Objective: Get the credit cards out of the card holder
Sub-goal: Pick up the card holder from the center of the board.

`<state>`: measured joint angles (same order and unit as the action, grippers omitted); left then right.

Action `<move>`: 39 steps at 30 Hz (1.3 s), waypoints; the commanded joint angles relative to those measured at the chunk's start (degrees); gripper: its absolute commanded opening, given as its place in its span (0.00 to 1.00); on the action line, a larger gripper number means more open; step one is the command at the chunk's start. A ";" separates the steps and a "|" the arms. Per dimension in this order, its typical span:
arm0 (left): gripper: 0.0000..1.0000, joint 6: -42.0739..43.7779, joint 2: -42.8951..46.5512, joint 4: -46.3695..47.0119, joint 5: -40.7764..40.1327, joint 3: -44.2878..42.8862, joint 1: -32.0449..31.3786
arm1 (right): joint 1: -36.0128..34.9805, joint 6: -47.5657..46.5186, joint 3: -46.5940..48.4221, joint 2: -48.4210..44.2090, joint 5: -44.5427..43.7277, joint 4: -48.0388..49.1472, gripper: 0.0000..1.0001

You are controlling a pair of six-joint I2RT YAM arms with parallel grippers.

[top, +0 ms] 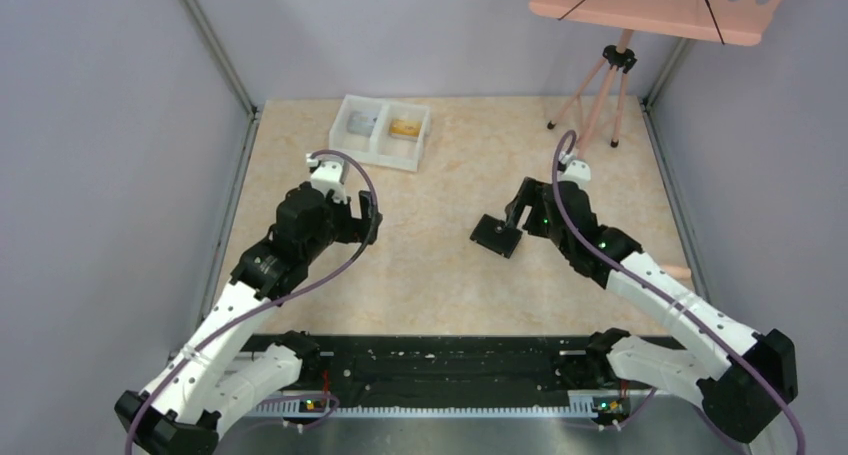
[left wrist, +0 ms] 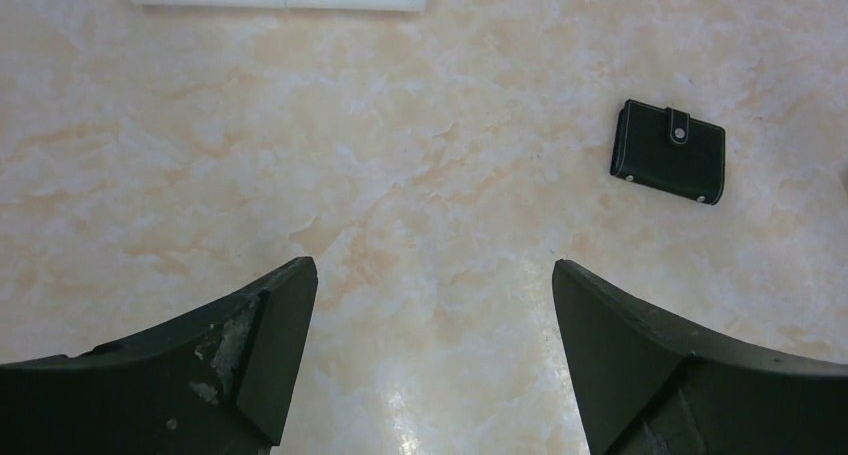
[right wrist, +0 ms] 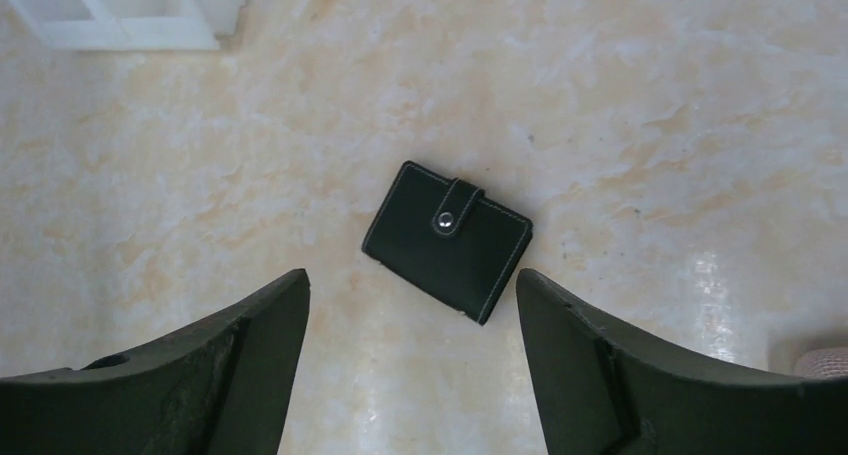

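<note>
Blk card holder [right wrist: 448,240] had pale stitching & a silver snap. The surface [left wrist: 400,175] was cream-beige w/ tan marbling. White tray [top: 372,156] held an orange-gold credit card [top: 405,128]. At the back, the stand [top: 650,10] was salmon-pink.

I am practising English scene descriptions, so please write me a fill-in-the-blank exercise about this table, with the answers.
1. The black card holder lies flat on the table, and its flap is ____, not open.
2. The left end effector and the right end effector are both ____ and hold nothing.
3. The card holder lies nearer to the ____ arm.
4. The white tray has ____ compartments.

Missing words: closed; open; right; two
</note>
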<state>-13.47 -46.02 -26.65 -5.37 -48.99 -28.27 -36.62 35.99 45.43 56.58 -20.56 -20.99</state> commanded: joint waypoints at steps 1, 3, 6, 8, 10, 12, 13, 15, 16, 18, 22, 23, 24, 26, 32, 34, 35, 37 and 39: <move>0.92 0.29 -3.22 -1.44 -0.04 -3.53 0.00 | 7.14 2.11 -2.73 3.27 4.98 6.95 0.70; 0.90 -0.03 -3.98 -1.68 2.12 -3.83 -0.02 | 8.73 5.20 -4.77 4.41 6.65 8.82 0.61; 0.89 -0.06 -4.25 -1.97 2.13 -3.59 0.01 | 10.15 10.78 -8.03 5.58 8.02 11.53 0.54; 0.89 -0.06 -3.85 -2.00 1.78 -3.17 -0.01 | 10.57 13.90 -10.64 5.98 7.93 13.00 0.51; 0.89 -0.05 -3.24 -1.56 1.85 -2.68 0.04 | 11.12 16.79 -13.39 6.27 8.63 15.90 0.49; 0.89 -0.06 -2.72 -1.26 1.85 -2.51 0.01 | 12.25 18.07 -15.91 7.17 11.76 20.14 0.48; 0.89 -0.06 -2.59 -1.26 1.89 -2.51 0.03 | 12.56 18.50 -16.69 7.89 12.94 22.60 0.48; 0.89 -0.06 -2.49 -1.15 2.10 -2.51 0.01 | 12.62 18.90 -17.28 9.68 13.68 24.55 0.47; 0.89 -0.06 -2.47 -1.17 2.11 -2.51 -0.01 | 12.59 18.94 -17.74 10.64 13.97 26.28 0.47; 0.88 -0.08 -2.49 -1.21 2.15 -2.43 -0.01 | 12.60 19.21 -18.70 12.61 14.82 29.41 0.47; 0.88 -0.07 -2.36 -1.22 2.12 -2.34 0.04 | 12.71 19.29 -19.37 16.41 17.38 33.94 0.45; 0.88 -0.16 -2.31 -1.24 1.97 -2.27 -0.01 | 12.66 19.52 -19.34 17.26 17.28 33.99 0.45; 0.88 -0.07 -2.32 -1.25 1.87 -2.26 0.04 | 12.68 19.84 -19.33 17.92 17.18 34.00 0.45; 0.88 -0.06 -2.28 -1.22 1.69 -2.17 0.04 | 12.68 20.05 -19.39 18.95 17.13 34.12 0.44; 0.88 0.03 -2.40 -1.21 1.06 -2.17 0.00 | 12.63 20.10 -19.80 20.25 16.11 33.95 0.41; 0.88 -0.25 -2.73 -1.22 1.14 -2.29 -0.01 | 12.66 20.22 -19.87 20.82 16.35 34.04 0.41; 0.88 -0.64 -2.94 -1.35 1.21 -2.34 0.01 | 12.69 20.32 -19.98 21.07 16.54 34.41 0.41; 0.87 -2.31 -3.48 -2.25 1.46 -2.50 0.01 | 12.69 20.71 -20.34 21.40 17.23 35.18 0.39; 0.86 -7.12 -4.40 -3.87 1.88 -2.13 -0.01 | 12.71 21.10 -20.56 21.47 18.03 35.43 0.33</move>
<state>-14.79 -49.41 -29.32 -3.88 -50.26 -28.27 -24.47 55.81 25.80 77.56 -3.62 11.27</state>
